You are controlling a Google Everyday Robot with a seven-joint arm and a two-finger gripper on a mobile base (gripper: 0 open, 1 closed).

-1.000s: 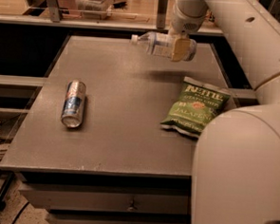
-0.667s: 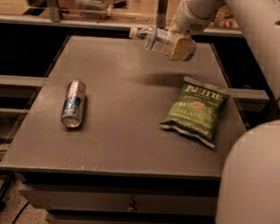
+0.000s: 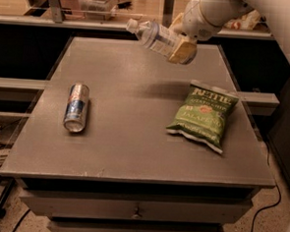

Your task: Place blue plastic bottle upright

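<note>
Can (image 3: 76, 107): on its side, nr left edge of tabletop (image 3: 134, 137); well apart from bottle, no obstruction judged.
Blue plastic bottle (image 3: 154, 36): held aloft over far edge, tilted, cap up-left.
Gripper (image 3: 183, 49): closed round bottle's base end, nr far-right corner.
Risk: tip-over/roll likely if released tilted; slip poss. w/ grip so low.
Chip bag (image 3: 202, 114): flat, nr right edge; uneven footing if bottle is set down there.

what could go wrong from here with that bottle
1. The gripper holds the blue plastic bottle by its base end, tilted, cap up-left, above the table; released at this tilt it would likely topple and roll.
2. Gripped at one end, it may pivot or slip while being turned.
3. Set down too far right, it could land on the chip bag, uneven footing.
</note>
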